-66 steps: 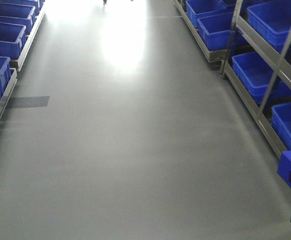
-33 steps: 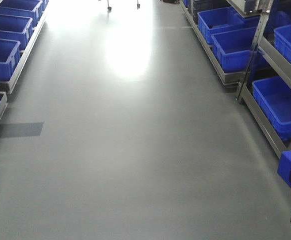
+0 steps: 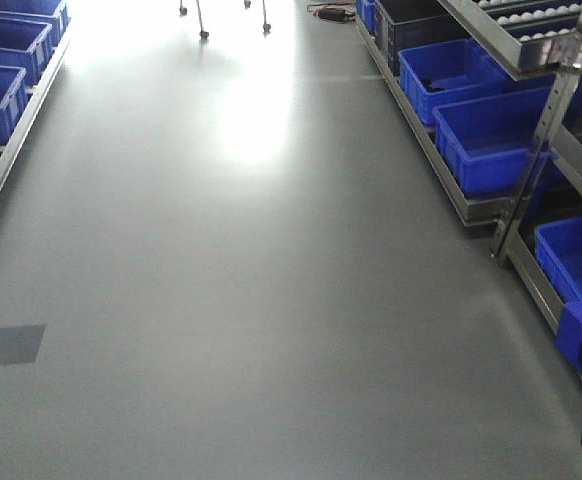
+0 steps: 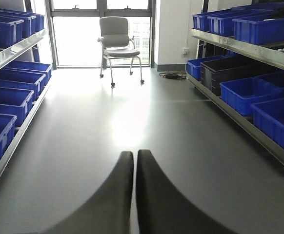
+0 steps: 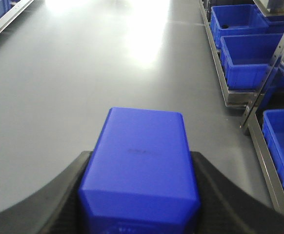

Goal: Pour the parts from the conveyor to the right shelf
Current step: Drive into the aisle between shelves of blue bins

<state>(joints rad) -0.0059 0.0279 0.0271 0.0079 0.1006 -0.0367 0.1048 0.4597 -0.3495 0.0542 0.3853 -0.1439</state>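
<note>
The grey floor (image 3: 251, 300) forms an open aisle with racks on both sides. The right shelf (image 3: 534, 160) runs along the right, from near to far. It is a steel frame with white roller rails (image 3: 531, 15) above and deep blue tubs (image 3: 486, 140) below. No conveyor is visible in any view.

The part, a bright-blue block (image 5: 142, 141), is not yet at the shelf. It is clamped in the right gripper (image 5: 141, 165), one dark finger pressed against each side. The left gripper (image 4: 134, 156) holds nothing, and its fingers sit together with only a hairline gap.

Judgement: the step in hand is carrying the part to the shelf. To do it well, the clamp should stay firm and the block level during travel. The arm should be lined up squarely over an open tub, clear of the slanted upright, before any tipping.

Views compared:
- Only the right wrist view shows the grip on the block.
- The front view shows just a blue corner of the block and a black piece at the lower right edge.
- Only the left wrist view shows the far end of the aisle, with a wheeled chair (image 4: 115, 41) before a window.
</note>
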